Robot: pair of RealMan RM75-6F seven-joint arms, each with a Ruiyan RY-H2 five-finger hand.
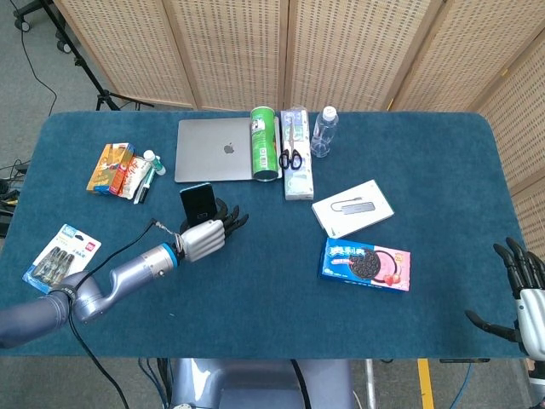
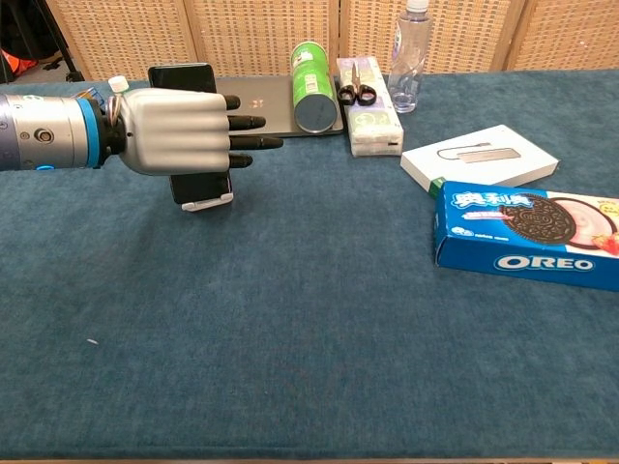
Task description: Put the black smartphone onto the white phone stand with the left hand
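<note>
Black smartphone (image 1: 198, 203) stands upright, propped on the white phone stand (image 2: 207, 204), in the left half of the surface (image 1: 255, 307), nearer the far edge than the near one. Only the stand's white foot shows below the phone in the chest view; the rest is hidden.

Left hand (image 1: 204, 238) sits just at the near side of the phone, palm toward it, fingers (image 2: 253, 142) stretched out and spread. It grasps nothing. Whether the palm touches the phone cannot be told; in the chest view the hand covers the phone's middle.

Right hand (image 1: 526, 300) hangs past the near right corner of the surface, fingers apart, empty.

Along the far edge, left to right:
- silver laptop (image 1: 217, 150), lid closed
- green snack can (image 1: 265, 143), lying on its side on top of the laptop
- scissors (image 1: 291, 158), resting on a long white pack (image 1: 297, 166)
- clear water bottle (image 1: 324, 131), upright

Right of centre: white flat box (image 1: 352, 207), and nearer the near edge a blue Oreo box (image 1: 366, 264).

Left edge: orange snack packets (image 1: 113, 168) with a small bottle beside them; a blue battery blister pack (image 1: 61, 253) nearer the near left corner.
</note>
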